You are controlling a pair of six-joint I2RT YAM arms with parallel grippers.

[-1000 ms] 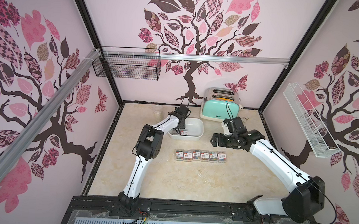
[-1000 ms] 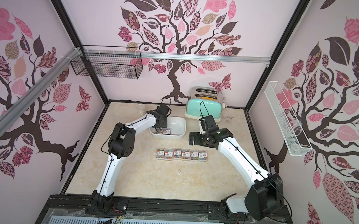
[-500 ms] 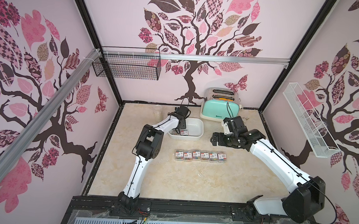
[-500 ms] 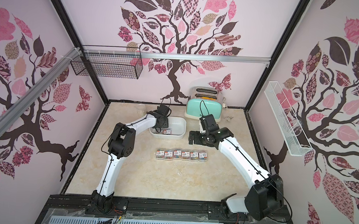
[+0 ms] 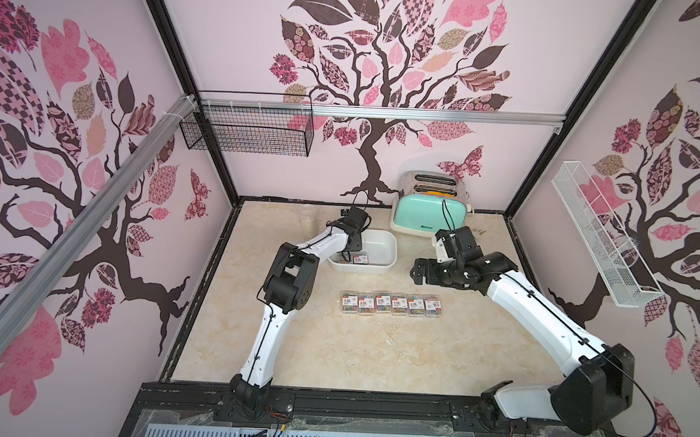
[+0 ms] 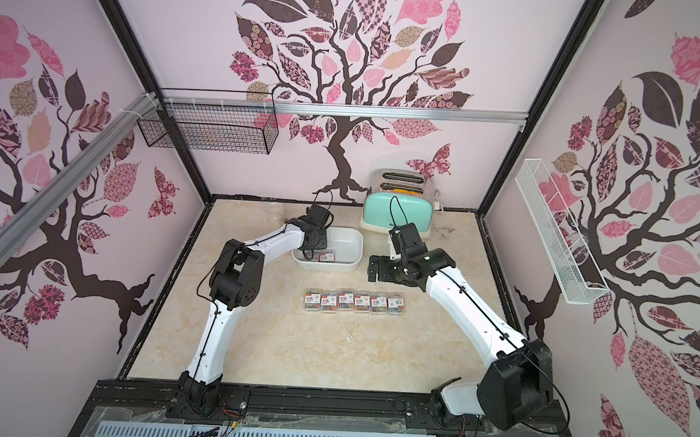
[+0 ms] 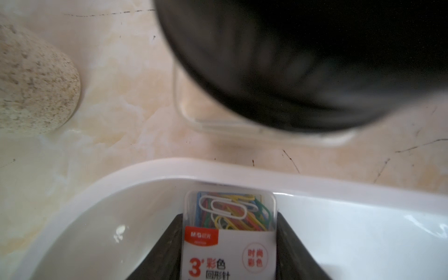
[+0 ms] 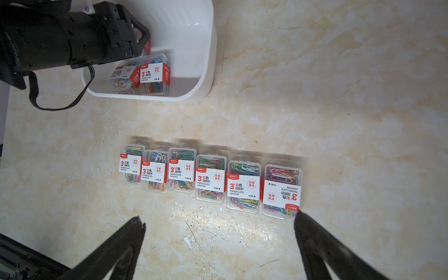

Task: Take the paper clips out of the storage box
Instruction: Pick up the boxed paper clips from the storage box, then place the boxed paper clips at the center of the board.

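Plastic paper clips [image 7: 230, 232] pinched by left end effector [image 7: 229, 215]; right end effector [image 8: 219, 219] stays spread.

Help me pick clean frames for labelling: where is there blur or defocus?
Left wrist: a dark rounded shape up close is fully out of focus, while the paper clip case between the fingers is fairly sharp. Right wrist: the row of cases shows smeared ghost edges. Both top views: sharp throughout, evenly lit.
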